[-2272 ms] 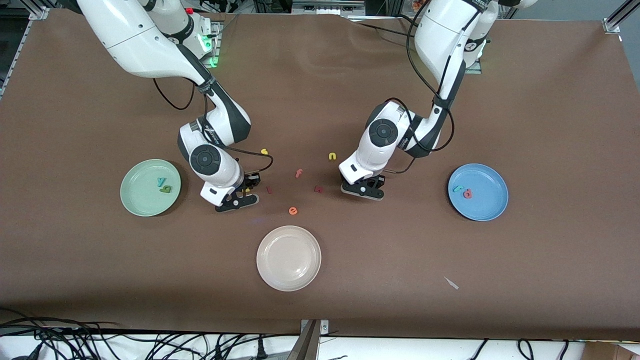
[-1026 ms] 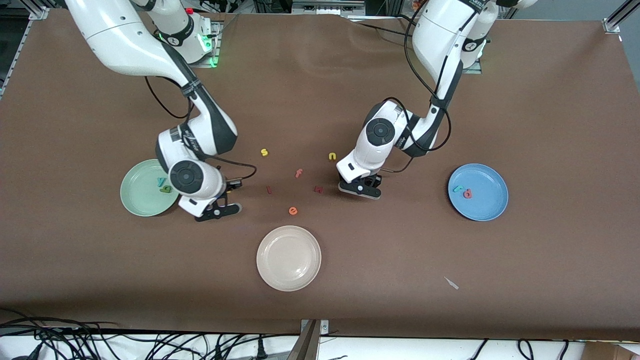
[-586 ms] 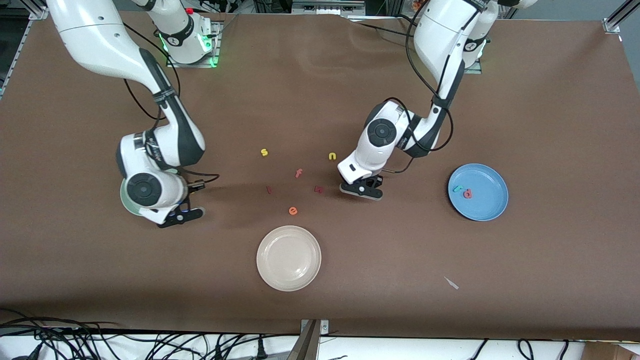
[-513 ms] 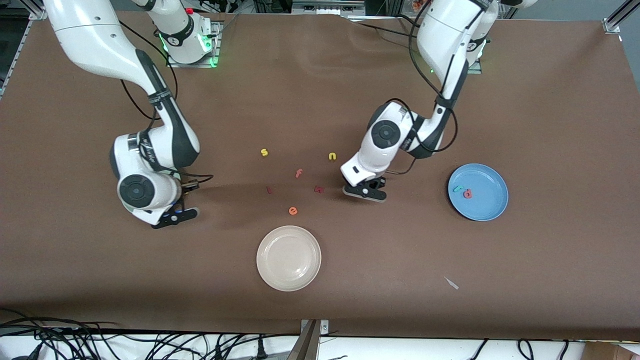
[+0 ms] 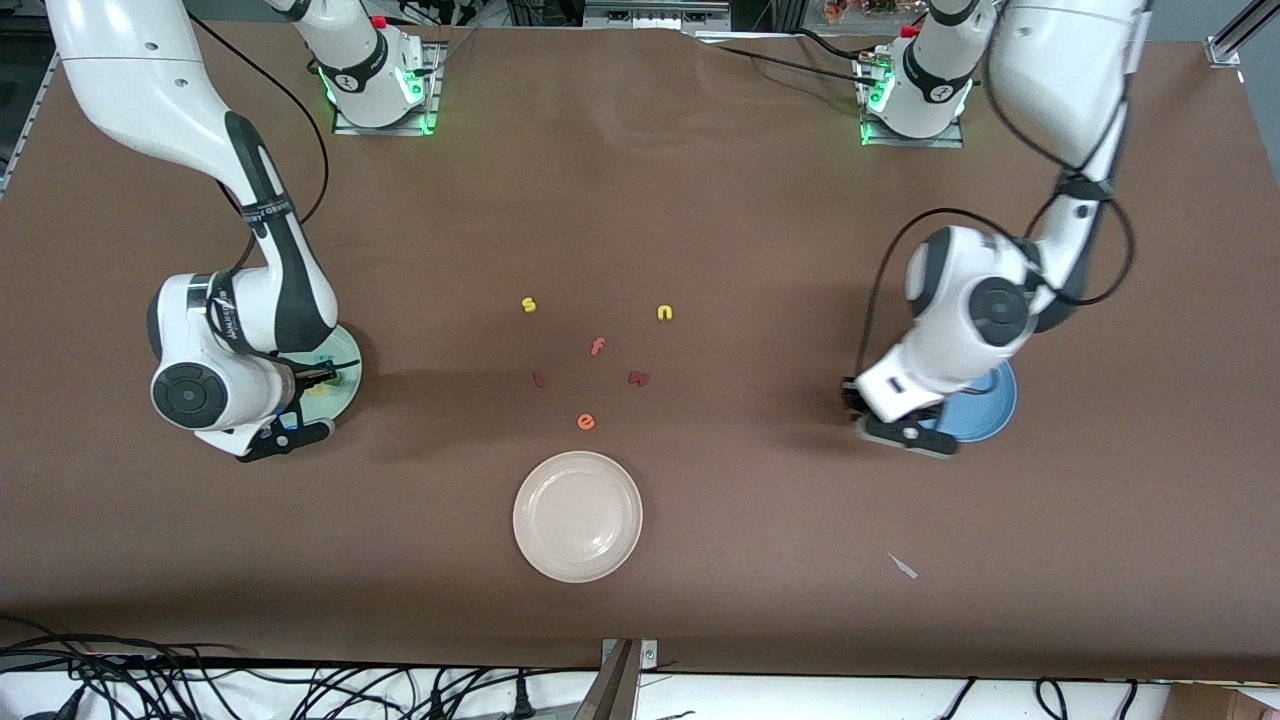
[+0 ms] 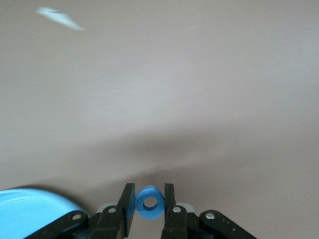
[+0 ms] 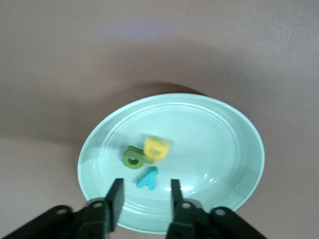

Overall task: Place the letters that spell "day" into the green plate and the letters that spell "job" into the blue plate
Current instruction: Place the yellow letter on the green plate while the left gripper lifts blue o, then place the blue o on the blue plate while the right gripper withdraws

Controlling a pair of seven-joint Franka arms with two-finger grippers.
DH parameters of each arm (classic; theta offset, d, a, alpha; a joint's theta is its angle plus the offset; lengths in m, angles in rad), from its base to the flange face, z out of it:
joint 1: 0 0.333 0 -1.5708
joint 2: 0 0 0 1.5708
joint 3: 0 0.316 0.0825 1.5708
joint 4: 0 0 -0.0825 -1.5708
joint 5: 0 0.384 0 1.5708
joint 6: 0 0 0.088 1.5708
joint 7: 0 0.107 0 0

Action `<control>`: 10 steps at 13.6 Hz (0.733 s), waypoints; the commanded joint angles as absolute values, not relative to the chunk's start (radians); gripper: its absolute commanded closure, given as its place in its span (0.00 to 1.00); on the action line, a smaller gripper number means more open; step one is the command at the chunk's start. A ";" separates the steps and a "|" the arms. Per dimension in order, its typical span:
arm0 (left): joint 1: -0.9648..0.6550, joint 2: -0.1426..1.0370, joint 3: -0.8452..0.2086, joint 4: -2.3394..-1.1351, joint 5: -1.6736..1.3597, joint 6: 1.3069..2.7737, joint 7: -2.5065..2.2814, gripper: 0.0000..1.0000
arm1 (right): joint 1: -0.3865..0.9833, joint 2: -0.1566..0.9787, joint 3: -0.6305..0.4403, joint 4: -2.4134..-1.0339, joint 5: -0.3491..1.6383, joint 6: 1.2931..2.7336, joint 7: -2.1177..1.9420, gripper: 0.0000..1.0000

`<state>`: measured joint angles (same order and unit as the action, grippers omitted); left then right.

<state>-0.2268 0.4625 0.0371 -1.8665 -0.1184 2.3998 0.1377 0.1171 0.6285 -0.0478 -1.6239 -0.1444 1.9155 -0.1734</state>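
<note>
- Front view: the right gripper hangs over the green plate, at the edge nearest the front camera; the arm hides most of the dish, so the letters on it barely show here. The left gripper hangs at the rim of the blue plate, toward the table's middle, not yet over the dish as far as I can judge. The risk is letting go now: the letter could land on the table or glance off the rim.
- Left wrist view: the left gripper's fingers pinch the blue ring "o" by its rounded sides, with its hole facing the camera. A ring has no long axis, so heading hardly matters, but the curved contact is slim and could slip if jolted. The plate's edge shows just beside the gripper.
- Right wrist view: the right gripper's fingers stand apart and empty above the plate. Directly below lie the yellow "a", touching the dark green letter, and the teal "y" just beside them, its stem pointing away from the gripper. Coming down from here could scatter them.
</note>
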 commanded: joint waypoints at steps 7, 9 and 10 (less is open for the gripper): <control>-0.107 0.422 0.107 -2.009 -0.084 2.382 0.391 0.92 | 0.138 0.552 0.047 -1.605 -0.075 1.792 -0.023 0.00; -0.107 0.433 0.143 -2.010 -0.052 2.385 0.426 0.92 | 0.140 0.529 0.080 -1.598 -0.075 1.747 0.033 0.00; -0.106 0.433 0.158 -2.010 -0.049 2.385 0.437 0.86 | 0.141 0.509 0.086 -1.592 -0.078 1.721 0.058 0.00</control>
